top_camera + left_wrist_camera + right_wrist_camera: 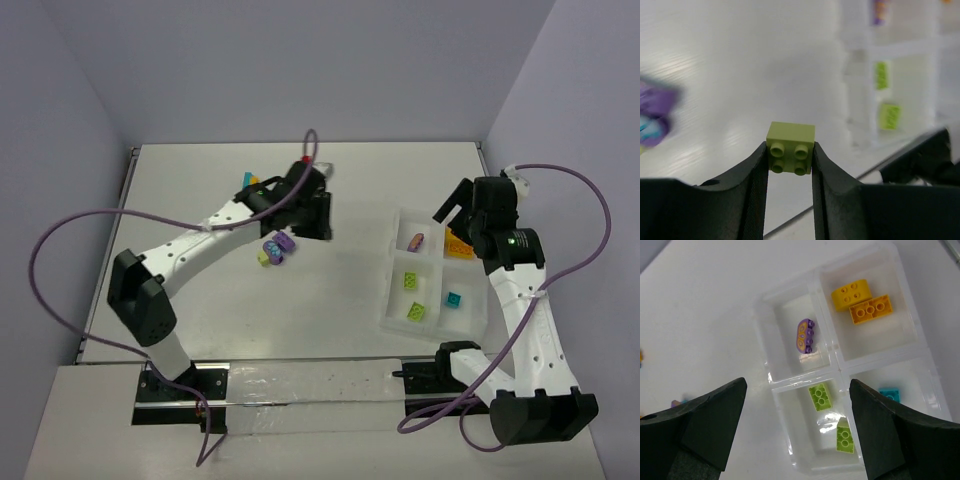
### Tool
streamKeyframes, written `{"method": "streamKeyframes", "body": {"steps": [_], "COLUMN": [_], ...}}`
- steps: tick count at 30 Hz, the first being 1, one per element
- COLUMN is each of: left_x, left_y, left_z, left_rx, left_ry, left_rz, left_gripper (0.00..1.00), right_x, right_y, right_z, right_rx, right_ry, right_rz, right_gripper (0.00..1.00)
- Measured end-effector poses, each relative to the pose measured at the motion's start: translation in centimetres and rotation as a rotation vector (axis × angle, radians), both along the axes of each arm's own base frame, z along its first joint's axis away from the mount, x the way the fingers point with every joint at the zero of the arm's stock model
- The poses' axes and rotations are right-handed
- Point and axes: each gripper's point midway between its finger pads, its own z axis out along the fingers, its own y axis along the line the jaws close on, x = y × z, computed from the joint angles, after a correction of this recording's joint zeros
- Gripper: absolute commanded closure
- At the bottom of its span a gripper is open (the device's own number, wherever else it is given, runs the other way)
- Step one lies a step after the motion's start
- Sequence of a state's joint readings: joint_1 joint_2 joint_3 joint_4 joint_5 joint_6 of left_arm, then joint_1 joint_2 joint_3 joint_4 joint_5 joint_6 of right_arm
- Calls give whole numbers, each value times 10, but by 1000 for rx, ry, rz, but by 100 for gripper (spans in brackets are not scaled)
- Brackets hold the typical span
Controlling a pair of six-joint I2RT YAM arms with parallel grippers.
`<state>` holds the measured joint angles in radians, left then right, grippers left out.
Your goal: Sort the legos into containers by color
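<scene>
My left gripper [322,222] hangs over the table's middle, shut on a lime green lego [791,149] pinched studs-toward-camera between the fingertips [790,156]. The containers, a translucent four-compartment tray [390,300], lie to the right. They hold a purple-and-orange piece [805,335], two yellow bricks [860,300], two lime bricks [820,396] and a teal one [888,394]. My right gripper [797,385] hovers open above the tray [837,371], holding nothing. A purple, lime and teal cluster [275,246] lies under the left arm, and a teal-yellow pair [250,183] sits farther back.
A clear flat strip with black brackets [300,385] runs along the near edge between the arm bases. Purple cables loop off both arms. Grey walls close the table at the back and sides.
</scene>
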<state>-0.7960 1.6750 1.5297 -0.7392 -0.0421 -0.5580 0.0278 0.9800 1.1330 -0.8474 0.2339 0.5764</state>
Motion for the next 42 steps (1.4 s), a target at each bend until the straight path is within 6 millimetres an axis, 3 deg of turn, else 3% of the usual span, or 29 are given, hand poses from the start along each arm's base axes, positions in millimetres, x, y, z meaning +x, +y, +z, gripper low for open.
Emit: {"method": "streamKeyframes", "body": {"steps": [2, 7, 11, 13, 16, 17, 21, 22, 24, 30, 34, 37, 40, 42], "left_x": [-20, -69, -94, -101, -100, -100, -96, -95, -93, -86, -79, -75, -58, -38], "left_y": [-51, -136, -177, -186, -201, -204, -216, -218, -223, -219, -194, -154, -92, -51], "left_z": [9, -10, -38, -49, -54, -55, -52, -51, -49, -51, -52, -45, -36, -33], "left_rx": [-56, -70, -63, -60, -86, -94, -137, -145, -157, -131, -69, -23, 25, 37], "left_ry": [-3, 67, 113, 143, 150, 156, 160, 158, 155, 130, 108, 92, 67, 43], "left_rz": [-144, -408, -523, -550, -566, -567, -561, -558, -551, -516, -445, -356, -191, -58], "left_gripper": [100, 100, 100, 98, 83, 74, 14, 6, 1, 2, 11, 16, 13, 6], "right_x": [0, -6, -16, -20, -23, -25, -28, -28, -29, -28, -27, -26, -24, -23], "right_y": [-1, -6, -12, -14, -16, -17, -18, -18, -18, -18, -17, -16, -16, -14], "right_z": [8, 29, 49, 58, 65, 67, 71, 72, 72, 72, 71, 70, 68, 66], "right_rx": [0, -2, -6, -8, -12, -12, -11, -11, -8, -5, -2, 0, 2, 5], "right_ry": [-22, -92, -169, -200, -225, -233, -251, -253, -255, -256, -253, -249, -245, -244], "right_rz": [-6, -40, -79, -87, -100, -105, -116, -116, -118, -118, -114, -110, -107, -102], "right_gripper": [10, 10, 11, 11, 11, 11, 11, 11, 11, 11, 11, 11, 11, 12]}}
